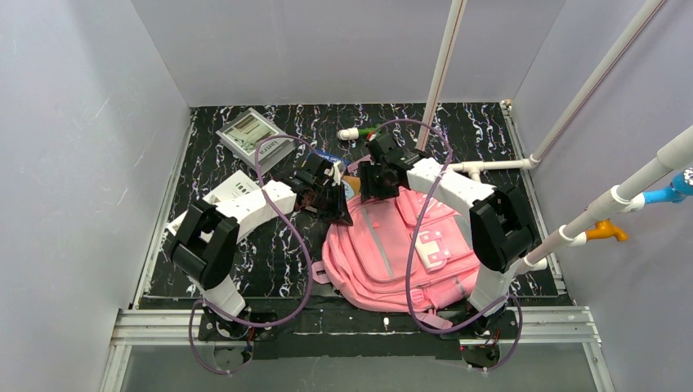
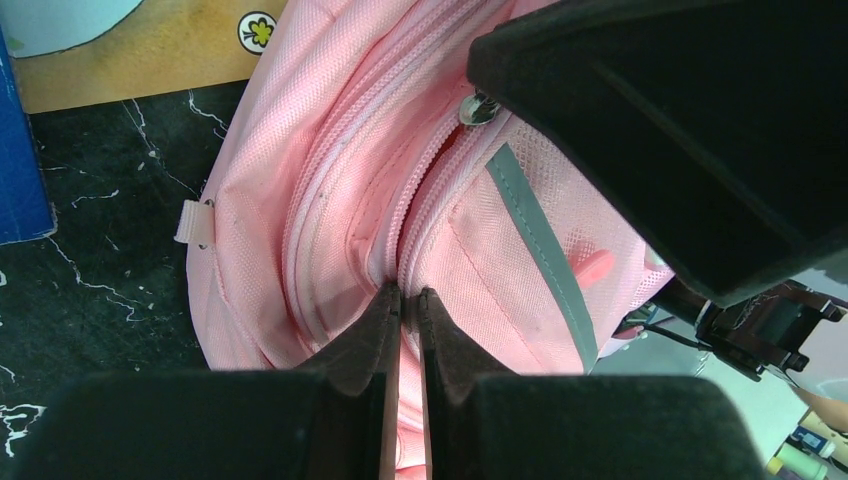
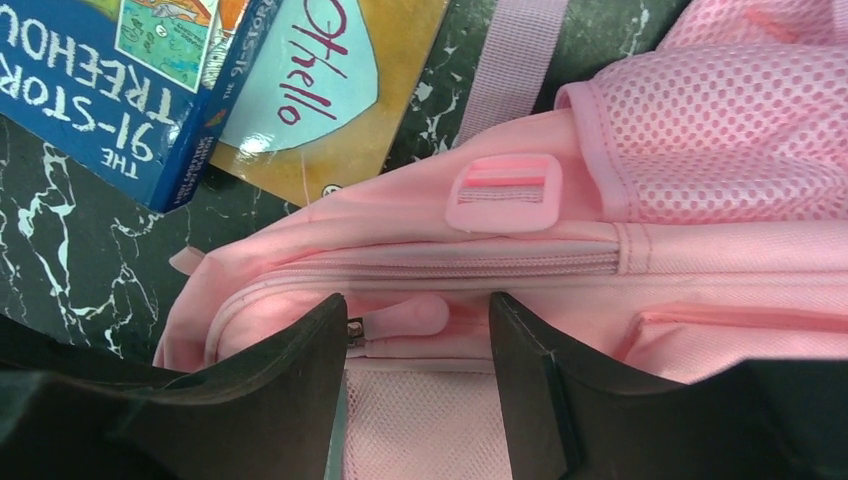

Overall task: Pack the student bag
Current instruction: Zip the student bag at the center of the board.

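Observation:
The student bag (image 1: 400, 253), a pink backpack with a grey stripe (image 2: 535, 240), lies at the table's front centre, its top toward the back. My left gripper (image 2: 408, 295) is shut at the bag's top left, pinching a fold of pink fabric beside the zipper line. My right gripper (image 3: 418, 310) stands open over the top edge. A pink zipper pull (image 3: 415, 317) lies between its fingers, with its metal slider against the left finger (image 3: 300, 370). From above, both grippers, left (image 1: 331, 200) and right (image 1: 377, 184), sit close together at the bag's top.
A blue book (image 3: 110, 100) and a yellow-and-teal book (image 3: 320, 90) lie just behind the bag's top. A grey calculator box (image 1: 253, 135) sits at the back left, a white box (image 1: 233, 188) lies under the left arm, and a white pipe fitting with a green tap at the back.

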Controlling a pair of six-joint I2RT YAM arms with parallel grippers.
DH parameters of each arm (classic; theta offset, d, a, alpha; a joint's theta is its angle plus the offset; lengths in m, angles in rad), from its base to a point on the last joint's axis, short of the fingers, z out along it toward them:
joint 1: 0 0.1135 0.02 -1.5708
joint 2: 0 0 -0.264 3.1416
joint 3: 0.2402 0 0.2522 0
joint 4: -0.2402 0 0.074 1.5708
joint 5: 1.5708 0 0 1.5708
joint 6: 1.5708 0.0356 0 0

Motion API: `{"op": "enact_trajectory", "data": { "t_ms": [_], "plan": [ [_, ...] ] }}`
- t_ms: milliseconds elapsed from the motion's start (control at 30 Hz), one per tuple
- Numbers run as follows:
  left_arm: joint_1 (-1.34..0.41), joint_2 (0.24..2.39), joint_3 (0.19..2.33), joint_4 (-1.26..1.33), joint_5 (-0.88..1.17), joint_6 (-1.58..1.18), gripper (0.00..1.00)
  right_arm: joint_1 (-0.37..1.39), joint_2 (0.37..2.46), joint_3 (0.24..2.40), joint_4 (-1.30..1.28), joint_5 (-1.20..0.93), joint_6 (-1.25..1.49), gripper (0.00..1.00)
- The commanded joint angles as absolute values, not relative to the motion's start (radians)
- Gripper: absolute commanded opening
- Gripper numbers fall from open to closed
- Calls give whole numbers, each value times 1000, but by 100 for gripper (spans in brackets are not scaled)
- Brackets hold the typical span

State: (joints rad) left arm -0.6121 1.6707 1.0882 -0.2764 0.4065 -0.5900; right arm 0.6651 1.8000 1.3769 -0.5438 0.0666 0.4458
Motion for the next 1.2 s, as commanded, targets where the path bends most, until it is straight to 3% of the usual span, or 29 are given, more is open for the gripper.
{"op": "enact_trajectory", "data": {
  "t_ms": [0, 367, 600, 700, 800, 967, 1167],
  "plan": [
    [-630, 1627, 1086, -287, 440, -588, 0, 693, 1808, 1356, -459, -29, 476, 60],
    [-633, 1596, 1075, -287, 428, -597, 0, 693, 1770, 1321, -291, -122, 572, 33],
    [-634, 1588, 1076, -287, 431, -600, 0, 696, 1789, 1320, -316, -106, 531, 25],
    [-635, 1584, 1075, -289, 433, -601, 0, 704, 1787, 1325, -340, -76, 472, 28],
    [-635, 1569, 1072, -298, 430, -598, 0, 721, 1785, 1332, -362, -48, 385, 40],
    [-635, 1558, 1071, -316, 427, -597, 0, 737, 1818, 1363, -398, -59, 252, 42],
    [-634, 1531, 1066, -334, 414, -597, 9, 773, 1835, 1415, -437, -38, 153, 48]
  ]
}}
